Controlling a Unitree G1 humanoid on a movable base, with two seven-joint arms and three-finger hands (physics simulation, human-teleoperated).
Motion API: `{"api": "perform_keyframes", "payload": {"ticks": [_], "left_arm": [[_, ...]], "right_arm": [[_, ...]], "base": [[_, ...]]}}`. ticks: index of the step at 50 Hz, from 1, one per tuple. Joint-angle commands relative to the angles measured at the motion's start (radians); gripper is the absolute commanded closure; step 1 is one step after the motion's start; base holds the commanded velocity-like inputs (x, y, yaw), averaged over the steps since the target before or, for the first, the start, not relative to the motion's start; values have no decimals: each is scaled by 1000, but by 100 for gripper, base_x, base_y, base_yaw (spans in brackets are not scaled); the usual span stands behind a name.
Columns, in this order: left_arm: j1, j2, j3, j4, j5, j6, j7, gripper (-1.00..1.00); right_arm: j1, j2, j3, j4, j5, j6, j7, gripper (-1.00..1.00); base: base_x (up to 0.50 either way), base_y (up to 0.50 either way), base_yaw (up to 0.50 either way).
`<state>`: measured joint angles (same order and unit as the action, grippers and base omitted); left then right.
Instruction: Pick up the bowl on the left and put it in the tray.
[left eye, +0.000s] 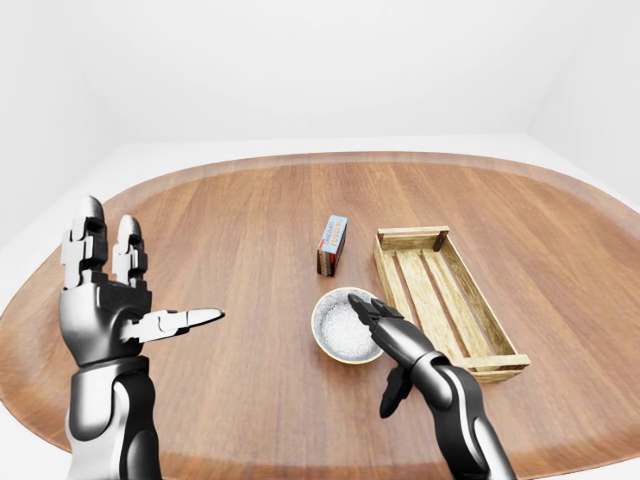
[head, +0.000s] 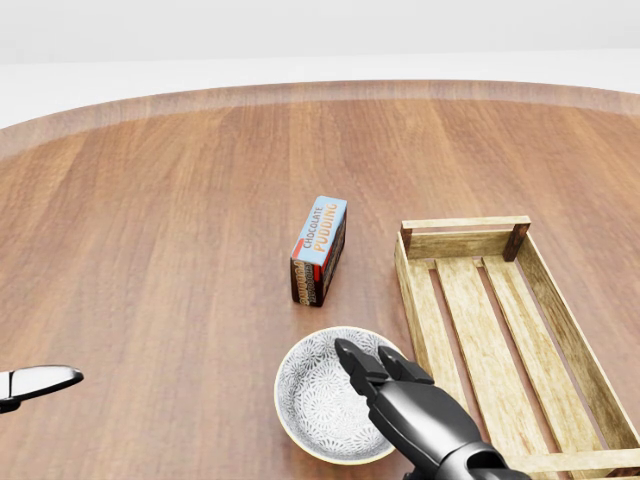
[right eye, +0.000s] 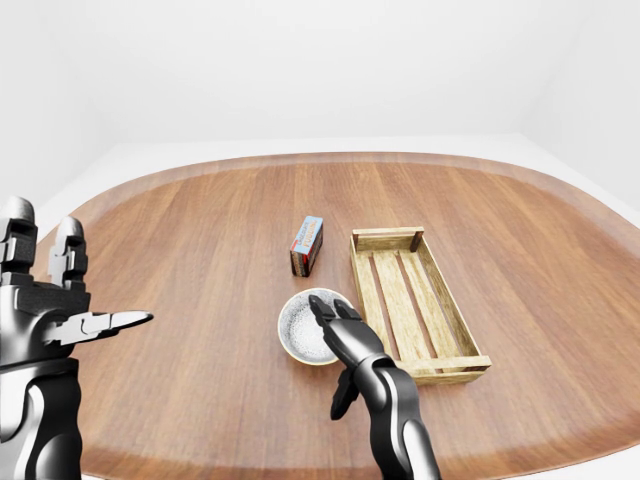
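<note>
oval wooden table (left eye: 250, 230), smooth grain, bears all items. slatted wooden tray (left eye: 447, 300) lies empty just right of the patterned ceramic bowl (head: 315, 405), so the carry looks short. chocolate pudding box (head: 320, 250) stands above the bowl. right hand (head: 385, 380) reaches over the rim, fingers apart, not clamped; left hand (left eye: 110, 290) raised, spread, idle.

counter (head: 150, 220): reddish-brown wood grain, long streaks, paler band along the rim. bowl (head: 310, 395): grey-white speckled pattern inside, tan/cream rim. tray (head: 495, 330): light yellowish wood slats, darker brown corner posts at the top end in head view. pudding box (head: 320, 250): light blue top face with orange lettering, dark brown sides, a bit of red and white. right hand (head: 385, 378): glossy black fingers, dark grey palm. left hand (left eye: 105, 290): silver-grey with black joints. Walls and floor white.
</note>
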<state>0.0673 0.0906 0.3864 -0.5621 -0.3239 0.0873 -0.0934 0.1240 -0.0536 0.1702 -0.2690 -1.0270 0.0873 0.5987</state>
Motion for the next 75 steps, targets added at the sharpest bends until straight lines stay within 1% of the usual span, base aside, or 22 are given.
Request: {"api": "perform_keyframes", "payload": {"ticks": [1, 13, 19, 25, 28, 40, 47, 54, 59, 75], "left_arm": [[-8, -19, -32, 60, 47, 0, -2, -100], [-3, -17, -42, 141, 50, 0, -14, -100], [6, -22, -54, 124, 56, 0, -6, -100], [2, -19, -53, 95, 49, 0, 1, -100], [3, -21, -53, 107, 53, 0, -3, -100], [5, -24, -57, 141, 60, 0, -8, -100], [5, -21, -52, 133, 56, 0, -3, -100], [8, -21, -47, 105, 49, 0, 1, -100], [8, -22, -47, 120, 54, 0, -5, -100], [7, -22, -50, 144, 54, 0, -6, -100]], "right_arm": [[-21, 3, -1, 71, -3, 0, -4, -100], [-61, 6, -1, 138, -15, 0, -2, -100], [-66, 4, -3, 166, -23, 0, -4, -100], [-79, 1, -19, 205, -20, 0, -15, -100], [-88, -2, -26, 220, -24, 0, -16, -100], [-103, 3, -13, 243, -70, 0, 8, -100], [-115, 8, -10, 265, -81, 0, 10, -100], [-142, 13, -2, 268, -108, 0, 38, -100], [-160, 19, -2, 269, -124, 0, 56, -100], [-181, 33, 3, 328, -128, 0, 37, -100]], "base": [[0, 0, 0], [0, 0, 0], [0, 0, 0], [0, 0, 0], [0, 0, 0], [0, 0, 0], [0, 0, 0], [0, 0, 0], [0, 0, 0], [0, 0, 0]]}}
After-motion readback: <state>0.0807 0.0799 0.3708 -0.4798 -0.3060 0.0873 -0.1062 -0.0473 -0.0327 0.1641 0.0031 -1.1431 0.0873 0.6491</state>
